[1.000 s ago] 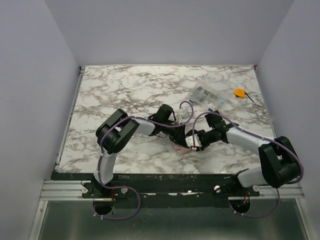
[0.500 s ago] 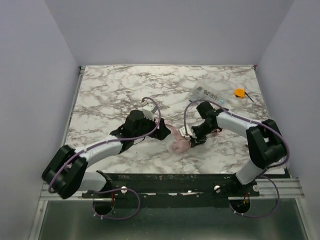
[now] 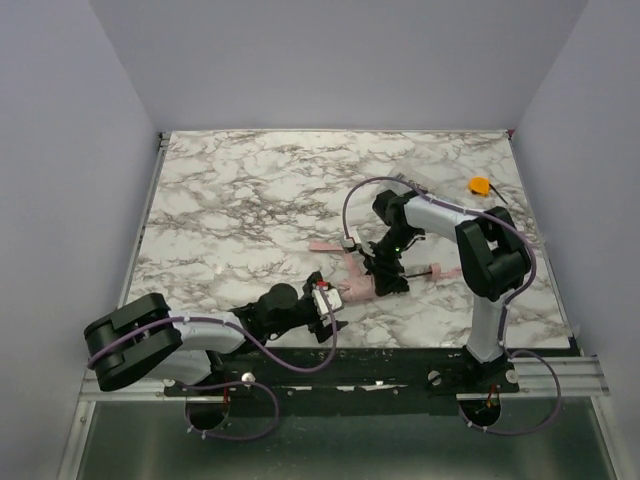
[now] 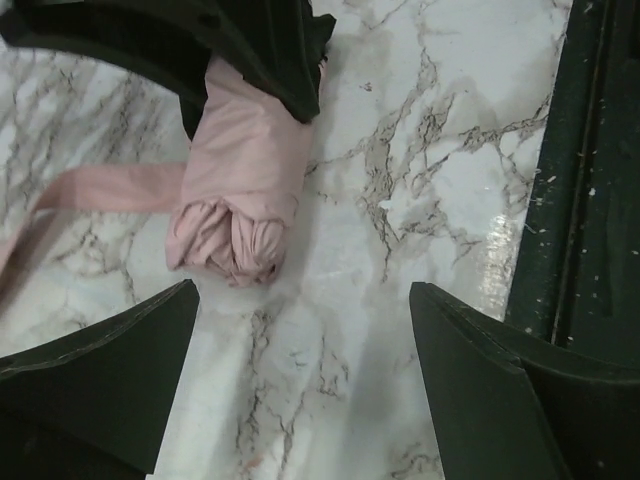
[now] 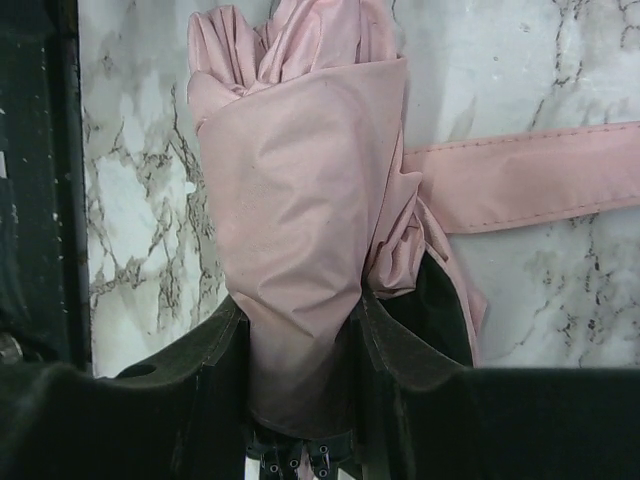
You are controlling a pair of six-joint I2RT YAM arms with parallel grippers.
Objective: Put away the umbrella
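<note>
The pale pink umbrella (image 3: pixel 358 291) is folded, its fabric rolled into a crumpled bundle that lies flat near the near edge, slightly right of centre. Its flat strap (image 3: pixel 325 245) (unfastened) trails far-left.

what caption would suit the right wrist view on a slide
The right gripper clamps the folded pink umbrella above the marble table, its strap lying loose to one side.

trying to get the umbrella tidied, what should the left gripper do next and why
Probably move the left gripper onto the rolled bundle: it is open and empty, while the right gripper clamps the rolled umbrella and the strap lies unwrapped.
</note>
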